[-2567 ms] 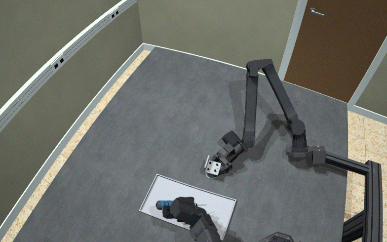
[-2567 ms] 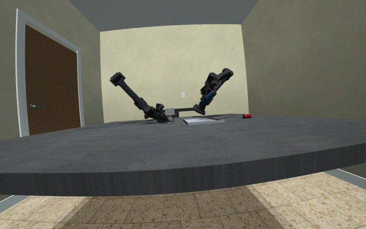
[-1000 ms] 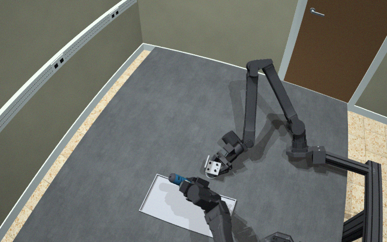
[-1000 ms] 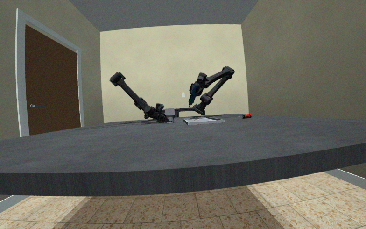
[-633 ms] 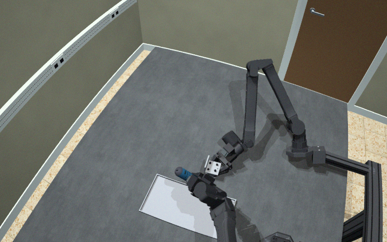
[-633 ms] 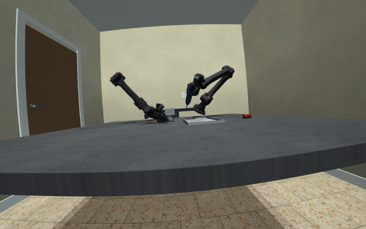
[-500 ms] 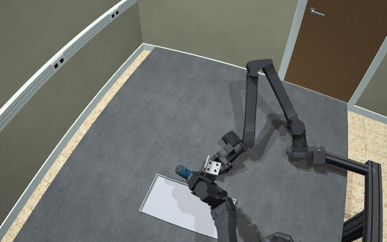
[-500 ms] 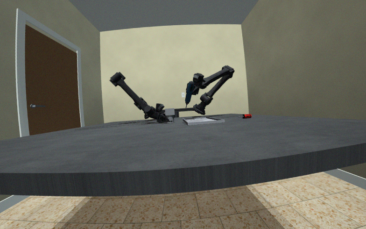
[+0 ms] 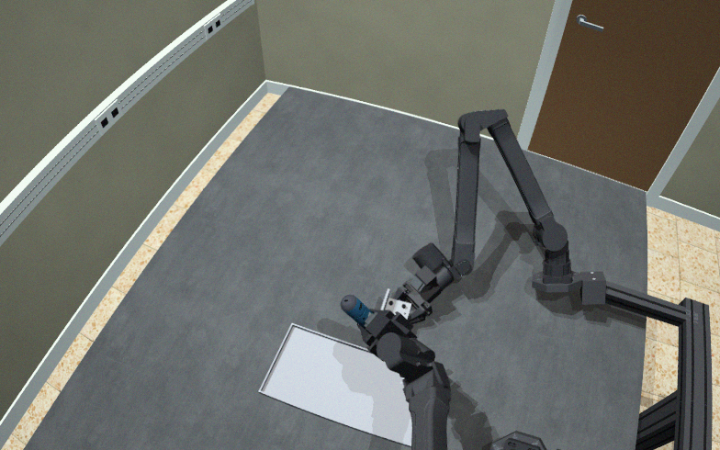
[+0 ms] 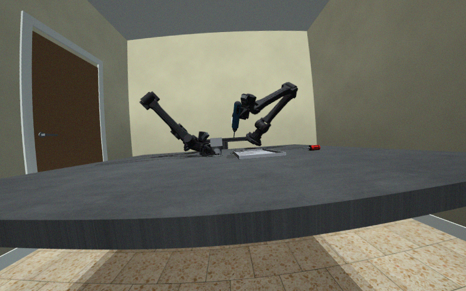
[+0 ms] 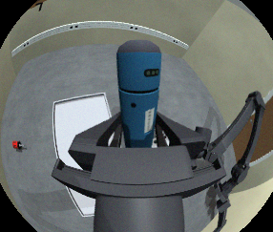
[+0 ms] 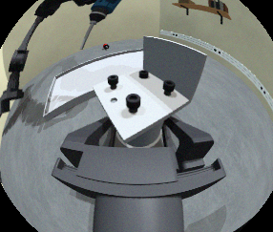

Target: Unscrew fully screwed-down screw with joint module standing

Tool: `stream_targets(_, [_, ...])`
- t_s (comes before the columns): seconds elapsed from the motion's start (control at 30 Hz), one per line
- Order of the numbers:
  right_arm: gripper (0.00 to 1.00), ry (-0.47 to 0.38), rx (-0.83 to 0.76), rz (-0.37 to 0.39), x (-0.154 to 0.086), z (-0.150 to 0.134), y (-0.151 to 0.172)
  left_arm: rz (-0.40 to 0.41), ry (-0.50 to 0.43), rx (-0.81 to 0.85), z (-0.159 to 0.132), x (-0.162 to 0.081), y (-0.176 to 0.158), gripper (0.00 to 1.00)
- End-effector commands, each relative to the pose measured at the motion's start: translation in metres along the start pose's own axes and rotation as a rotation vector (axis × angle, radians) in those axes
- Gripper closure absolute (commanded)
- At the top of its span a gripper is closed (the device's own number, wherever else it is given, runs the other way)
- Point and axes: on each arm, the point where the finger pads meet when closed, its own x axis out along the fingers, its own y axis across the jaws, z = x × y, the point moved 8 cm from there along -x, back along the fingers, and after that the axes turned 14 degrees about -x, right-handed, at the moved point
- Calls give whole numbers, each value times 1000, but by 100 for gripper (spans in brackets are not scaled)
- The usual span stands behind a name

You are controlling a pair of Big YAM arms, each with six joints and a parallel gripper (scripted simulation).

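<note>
My left gripper (image 10: 242, 111) (image 11: 140, 140) is shut on the electric screwdriver (image 9: 359, 310) (image 10: 235, 117) (image 11: 139, 106) (image 12: 107, 6). The barrel is nearly upright, bit down, and the tip hangs in the air above and to one side of the bracket (image 9: 399, 307) (image 10: 216, 142) (image 12: 146, 115). My right gripper (image 12: 140, 140) is shut on the joint module (image 10: 217, 151) (image 12: 149, 140), which stands upright under the bracket. Three screws (image 12: 133, 100) (image 12: 113, 80) (image 12: 168, 86) stand raised with shank showing. The screw (image 12: 143, 73) by the upright flange sits low, its head close to the plate.
A white tray (image 9: 301, 379) (image 10: 262, 155) (image 11: 70, 120) (image 12: 82, 80) lies beside the module, partly under the left arm. A red screwdriver (image 10: 314, 147) (image 11: 16, 144) (image 12: 106, 46) lies on the table beyond the tray. The two arms reach in close to each other around the module.
</note>
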Motion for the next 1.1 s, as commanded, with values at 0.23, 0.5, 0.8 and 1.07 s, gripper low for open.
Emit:
stream_targets(0.23, [41, -9, -4, -11, 1, 3, -3, -65, -77, 64, 3, -9, -23, 58])
stream_targets(0.5, [41, -9, -4, -11, 1, 3, -3, -102, -156, 98, 16, -14, -40, 58])
stream_targets(0.8, [41, -9, -4, -11, 1, 3, -3, -127, -147, 164, -8, -22, -48, 58])
stream_targets(1.07, [41, -9, -4, -11, 1, 3, -3, -158, -227, 196, 5, -29, -65, 58])
